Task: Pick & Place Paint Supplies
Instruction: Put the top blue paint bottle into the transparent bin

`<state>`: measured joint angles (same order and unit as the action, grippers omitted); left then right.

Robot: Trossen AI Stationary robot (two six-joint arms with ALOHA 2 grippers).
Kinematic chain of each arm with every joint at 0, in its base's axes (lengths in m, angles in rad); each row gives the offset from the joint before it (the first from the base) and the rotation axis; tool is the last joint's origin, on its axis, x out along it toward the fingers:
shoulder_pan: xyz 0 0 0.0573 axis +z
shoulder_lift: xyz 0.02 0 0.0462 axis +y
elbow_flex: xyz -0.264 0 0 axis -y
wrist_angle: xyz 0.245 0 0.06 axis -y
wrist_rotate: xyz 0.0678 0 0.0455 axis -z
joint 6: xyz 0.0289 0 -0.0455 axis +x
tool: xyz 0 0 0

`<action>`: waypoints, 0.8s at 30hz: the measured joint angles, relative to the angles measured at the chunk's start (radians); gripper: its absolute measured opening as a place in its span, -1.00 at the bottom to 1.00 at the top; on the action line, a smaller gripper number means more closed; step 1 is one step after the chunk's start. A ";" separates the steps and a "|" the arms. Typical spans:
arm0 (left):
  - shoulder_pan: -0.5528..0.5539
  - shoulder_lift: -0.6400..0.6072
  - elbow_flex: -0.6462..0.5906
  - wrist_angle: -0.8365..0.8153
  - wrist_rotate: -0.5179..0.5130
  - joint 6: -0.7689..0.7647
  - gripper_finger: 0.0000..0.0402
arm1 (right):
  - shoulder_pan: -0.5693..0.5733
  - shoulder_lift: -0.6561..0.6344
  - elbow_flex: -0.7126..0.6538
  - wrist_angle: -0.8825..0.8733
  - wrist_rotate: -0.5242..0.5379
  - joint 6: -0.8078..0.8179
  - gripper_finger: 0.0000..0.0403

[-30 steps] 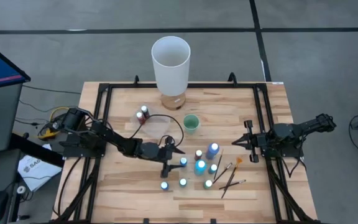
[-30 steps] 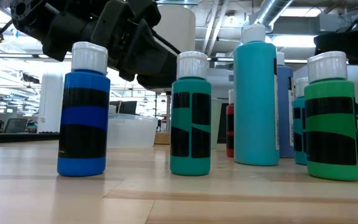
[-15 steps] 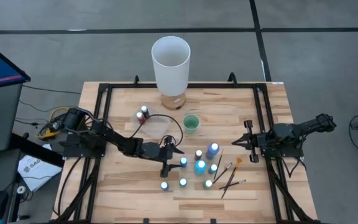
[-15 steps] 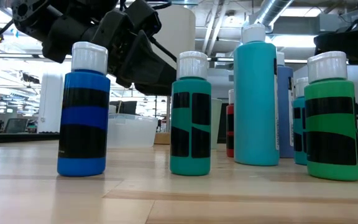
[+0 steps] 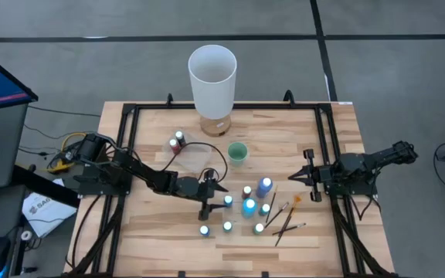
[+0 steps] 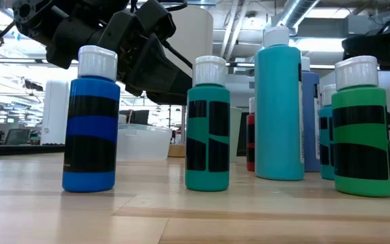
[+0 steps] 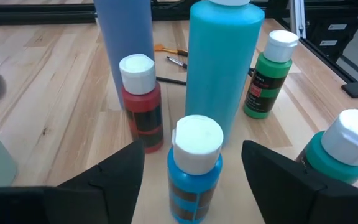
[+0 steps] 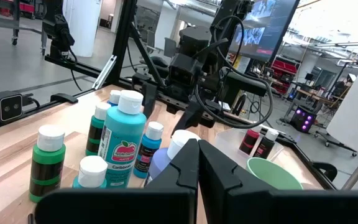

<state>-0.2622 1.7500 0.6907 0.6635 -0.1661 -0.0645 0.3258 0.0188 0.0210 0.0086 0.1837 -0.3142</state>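
Several white-capped paint bottles stand upright in a cluster on the wooden table, right of centre. In the low view a blue bottle, a teal one and a green one stand nearest. Four thin brushes lie right of the cluster, one orange-tipped. My left gripper is open at the cluster's left side. Its fingers stand on either side of a small blue bottle without touching it. My right gripper is shut and hovers right of the bottles, touching nothing.
A tall white cylinder stands at the table's far edge, with a small green cup in front of it. Two reddish bottles stand by a clear container left of the cup. A black frame borders the table.
My left gripper has dipped slightly and edged toward the bottle cluster in the first half second, then kept still. The bottles and brushes have not moved.
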 joint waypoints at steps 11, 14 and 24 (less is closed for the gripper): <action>0.000 0.000 0.000 -0.012 0.000 -0.004 0.11 | 0.000 0.000 0.000 0.000 0.000 0.000 -1.00; 0.000 0.000 0.000 -0.011 0.000 -0.004 0.11 | 0.000 0.000 0.000 0.000 0.000 0.000 -1.00; 0.000 0.000 0.000 -0.003 0.008 -0.002 0.24 | 0.000 0.000 0.000 0.000 0.000 0.000 -1.00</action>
<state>-0.2623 1.7496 0.6907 0.6609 -0.1577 -0.0669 0.3260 0.0189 0.0212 0.0086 0.1837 -0.3141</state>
